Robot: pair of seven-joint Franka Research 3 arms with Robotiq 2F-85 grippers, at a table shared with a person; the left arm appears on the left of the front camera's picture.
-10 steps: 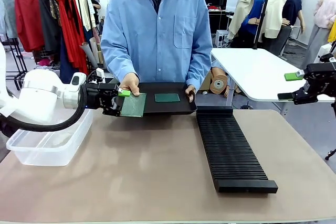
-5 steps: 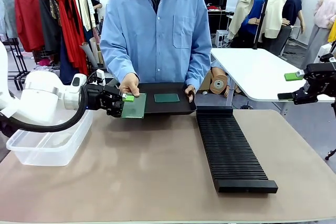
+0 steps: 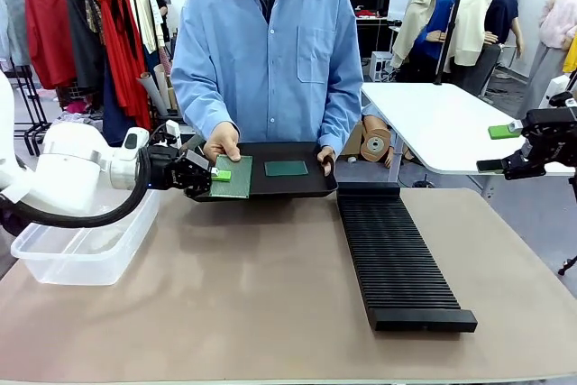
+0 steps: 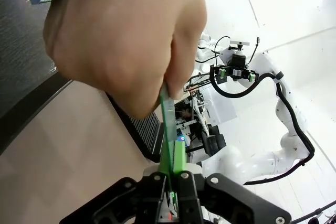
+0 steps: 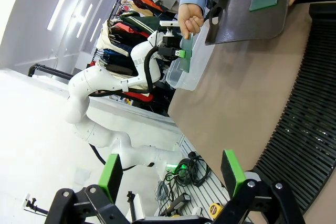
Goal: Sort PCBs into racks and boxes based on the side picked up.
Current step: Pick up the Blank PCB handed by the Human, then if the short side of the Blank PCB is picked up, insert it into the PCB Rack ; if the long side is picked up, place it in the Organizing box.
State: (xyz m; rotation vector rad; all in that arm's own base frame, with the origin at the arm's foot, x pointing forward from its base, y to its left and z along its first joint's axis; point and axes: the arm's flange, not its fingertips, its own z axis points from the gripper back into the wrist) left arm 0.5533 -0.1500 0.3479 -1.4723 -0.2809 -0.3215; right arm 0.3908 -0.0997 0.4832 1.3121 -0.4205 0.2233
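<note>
Closed now, left end effector [image 3: 219, 175] pinches thin pale-green PCB [image 3: 240, 179].

Front cam: fixed on robot's side, mid-range, facing across the counter [image 3: 270, 313] to the person [image 3: 270, 51] opposite. Left wrist cam: rolled, v. close, sighting along the left claw [image 4: 170, 156] onto a PCB [image 4: 167, 119] seen edge-on and the person's hand [image 4: 126, 40], w/ the right arm [image 4: 283, 103] far beyond. Right wrist cam: rolled, well back, looking past the right claw [image 5: 173, 174] over the rack [image 5: 310, 129] twd the tray [image 5: 247, 19]. All three share hand and PCB.
</note>
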